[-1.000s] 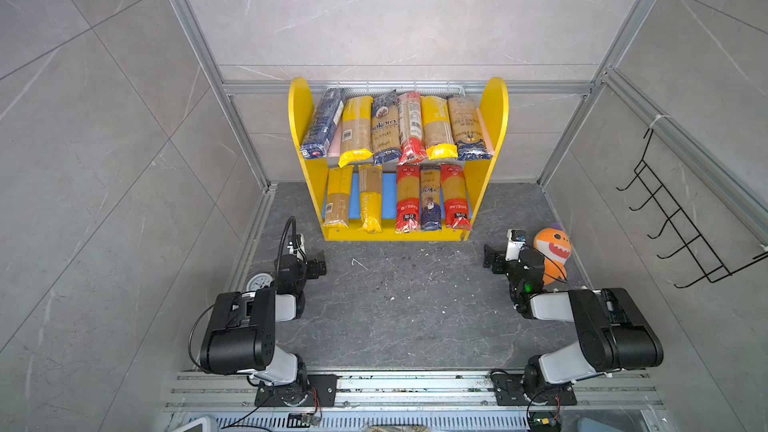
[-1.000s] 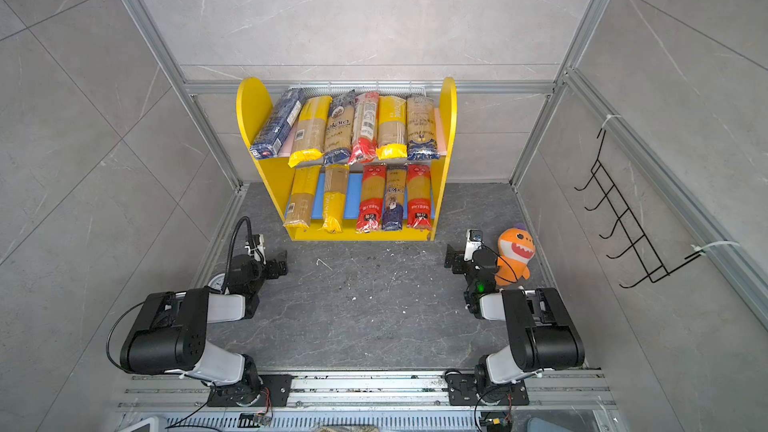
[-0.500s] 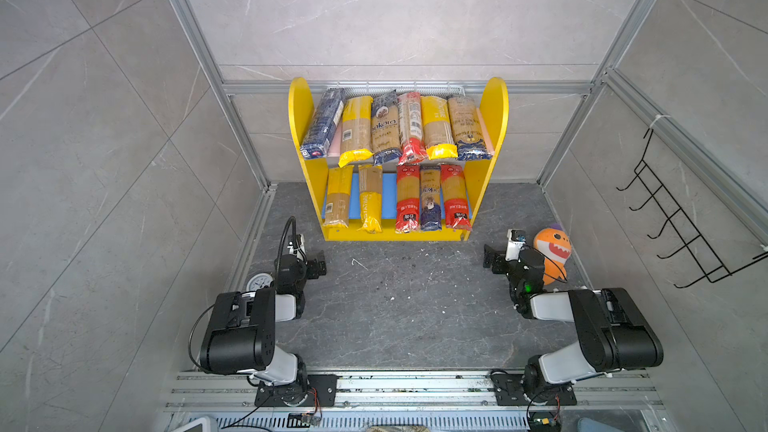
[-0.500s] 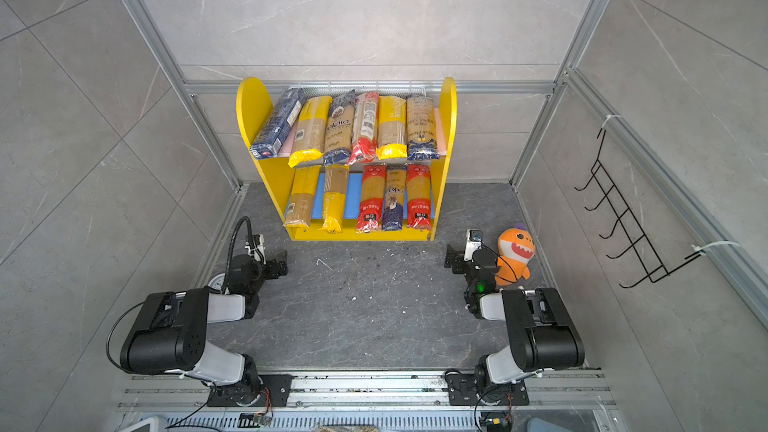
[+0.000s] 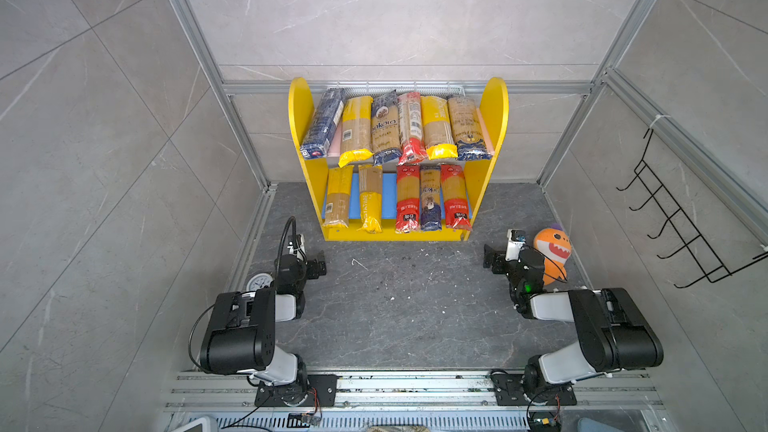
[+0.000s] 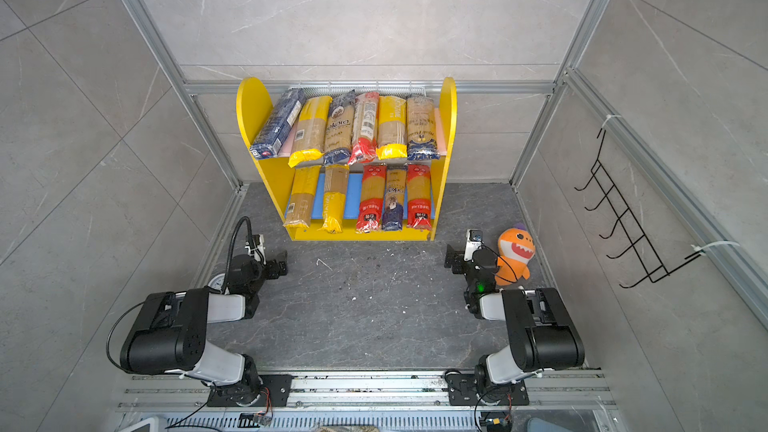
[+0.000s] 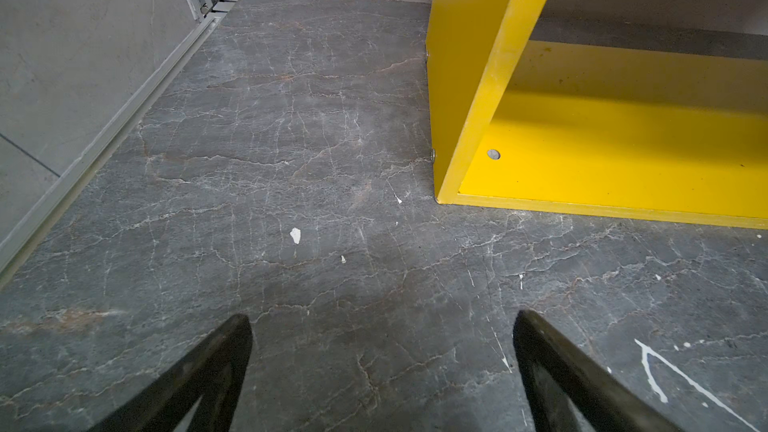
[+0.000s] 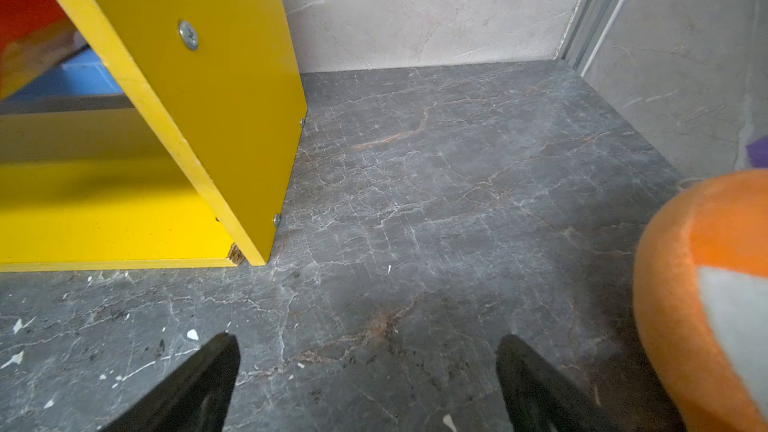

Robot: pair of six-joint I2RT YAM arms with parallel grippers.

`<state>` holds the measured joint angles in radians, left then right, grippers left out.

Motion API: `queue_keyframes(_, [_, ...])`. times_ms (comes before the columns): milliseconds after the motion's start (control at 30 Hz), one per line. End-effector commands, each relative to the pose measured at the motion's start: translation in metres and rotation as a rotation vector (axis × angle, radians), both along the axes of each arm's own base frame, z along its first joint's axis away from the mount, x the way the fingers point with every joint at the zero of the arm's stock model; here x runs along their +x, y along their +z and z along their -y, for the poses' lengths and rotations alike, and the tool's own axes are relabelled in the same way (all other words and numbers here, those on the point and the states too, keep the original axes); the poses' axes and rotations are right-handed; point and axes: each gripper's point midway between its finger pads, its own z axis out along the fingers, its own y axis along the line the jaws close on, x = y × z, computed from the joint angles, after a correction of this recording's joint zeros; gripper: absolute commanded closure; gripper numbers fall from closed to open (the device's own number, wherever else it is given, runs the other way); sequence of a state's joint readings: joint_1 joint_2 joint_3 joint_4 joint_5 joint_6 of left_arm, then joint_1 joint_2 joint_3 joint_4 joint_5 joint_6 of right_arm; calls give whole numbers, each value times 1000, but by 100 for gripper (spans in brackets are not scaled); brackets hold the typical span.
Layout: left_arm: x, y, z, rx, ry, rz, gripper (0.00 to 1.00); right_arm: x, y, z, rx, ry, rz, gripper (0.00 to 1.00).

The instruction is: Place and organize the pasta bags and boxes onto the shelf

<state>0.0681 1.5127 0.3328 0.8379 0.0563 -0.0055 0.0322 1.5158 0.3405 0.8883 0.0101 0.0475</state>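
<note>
The shelf stands at the back of the dark stone floor. Several pasta bags and a dark blue box lie side by side on its pink upper board. Several more bags lie on the blue lower board. My left gripper hovers low over the floor near the shelf's front left corner, open and empty. My right gripper sits low near the front right corner, also open and empty.
An orange plush shark stands right beside my right gripper. A black wire rack hangs on the right wall. A white mesh basket shows behind the shelf. A small round dial lies by the left arm.
</note>
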Motion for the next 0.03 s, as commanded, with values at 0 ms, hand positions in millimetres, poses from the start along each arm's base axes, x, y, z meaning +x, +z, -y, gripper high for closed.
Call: queue_keyframes(0, [10,17,0,16,-18,57,0,5,7,-2,-12,17,16,0])
